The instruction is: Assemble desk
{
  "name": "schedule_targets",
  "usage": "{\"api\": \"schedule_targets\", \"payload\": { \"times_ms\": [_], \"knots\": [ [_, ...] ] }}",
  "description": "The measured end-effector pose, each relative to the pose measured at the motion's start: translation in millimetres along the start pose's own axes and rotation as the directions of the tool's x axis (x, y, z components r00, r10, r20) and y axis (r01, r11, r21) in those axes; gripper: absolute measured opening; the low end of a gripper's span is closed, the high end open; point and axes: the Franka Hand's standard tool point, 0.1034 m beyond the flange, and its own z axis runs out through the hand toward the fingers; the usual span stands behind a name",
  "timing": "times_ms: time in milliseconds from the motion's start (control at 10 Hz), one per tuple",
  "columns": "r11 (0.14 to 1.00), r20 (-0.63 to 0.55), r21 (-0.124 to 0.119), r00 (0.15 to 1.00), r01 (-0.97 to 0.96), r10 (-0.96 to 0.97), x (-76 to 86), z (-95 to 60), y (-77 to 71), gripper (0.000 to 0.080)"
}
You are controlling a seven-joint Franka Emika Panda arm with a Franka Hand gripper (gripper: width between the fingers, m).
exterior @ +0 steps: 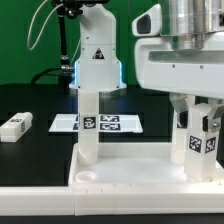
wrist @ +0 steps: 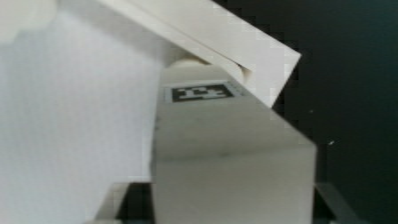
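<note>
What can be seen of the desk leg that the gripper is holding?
The leg is a white, plastic-looking block with flat faces, carrying black-and-white square tags on two faces. It stands upright at the exterior view's right, its lower end down at a corner of the tabletop; whether it is seated there cannot be told. The gripper clamps it on two opposite sides.

One tabletop (exterior: 130, 172), four legs (exterior: 88, 120) (exterior: 200, 140) (exterior: 14, 127), one marker board (exterior: 110, 123).

White tabletop (exterior: 130, 172) and white leg (exterior: 197, 140) with black-and-white square tag, on black table (exterior: 30, 95).
</note>
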Motion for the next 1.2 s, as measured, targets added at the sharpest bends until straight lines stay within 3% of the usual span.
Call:
{"api": "schedule_targets", "payload": {
  "times_ms": [300, 400, 500, 700, 800, 900, 1000, 1200],
  "knots": [
    [0.925, 0.029, -0.009, 0.925, -0.379, 0.379, 0.8, -0.6, 0.9, 0.0301],
    [0.906, 0.028, -0.015, 0.906, -0.422, 0.422, -0.8, -0.4, 1.7, 0.0301],
    [0.937, 0.03, -0.045, 0.937, -0.346, 0.347, -2.1, 1.0, 7.7, 0.0301],
    [0.943, 0.031, -0.042, 0.943, -0.33, 0.331, -2.8, 1.5, 7.1, 0.0294],
    [0.994, 0.035, -0.038, 0.994, -0.104, 0.105, -8.1, 2.1, 7.1, 0.0478],
    [0.999, 0.054, -0.044, 0.998, 0.013, -0.011, -21.6, 2.5, 8.5, 0.0478],
    [0.999, 0.039, -0.043, 0.999, 0.016, -0.014, -33.9, 0.4, 10.9, 0.061],
    [0.982, 0.043, -0.038, 0.983, 0.183, -0.181, -29.1, 1.7, 11.8, 0.0641]
  ]
}}
